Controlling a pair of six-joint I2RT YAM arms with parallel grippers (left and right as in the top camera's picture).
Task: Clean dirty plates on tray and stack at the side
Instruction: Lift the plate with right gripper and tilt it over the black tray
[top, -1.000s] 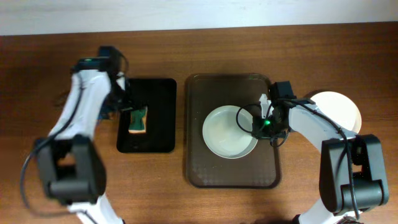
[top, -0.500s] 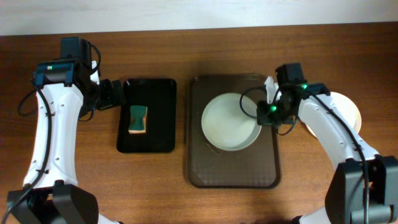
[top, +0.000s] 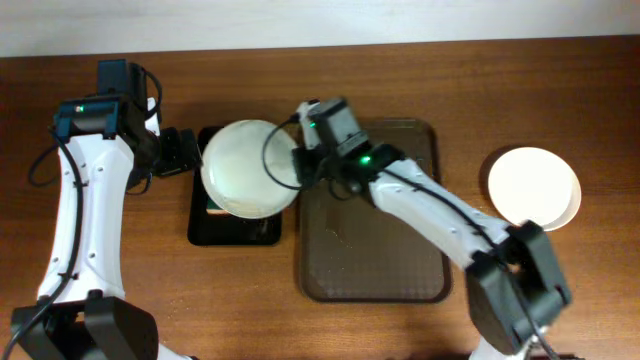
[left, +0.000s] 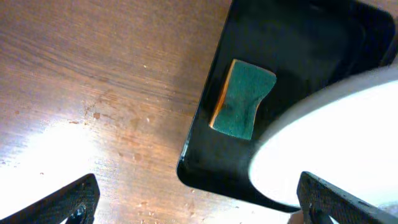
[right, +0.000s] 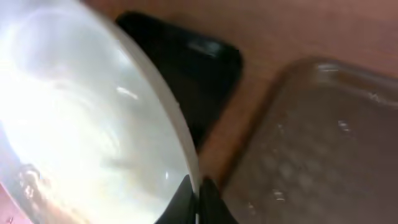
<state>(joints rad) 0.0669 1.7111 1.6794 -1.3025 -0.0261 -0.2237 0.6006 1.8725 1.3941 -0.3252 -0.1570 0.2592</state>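
since half a second ago the right pincer (right: 196, 196) has been swinging the plate (top: 243, 168) off the brown tray (top: 400, 262), and is now pinching its rim and holding it over the black sponge tray (top: 203, 233). the left pincer (top: 190, 150) is waiting beside that tray with fingers spread, probably to be taking the held plate from the right pincer. another white plate (top: 533, 187) is lying on the tabletop (top: 18, 246) far right, seemingly starting the stack.
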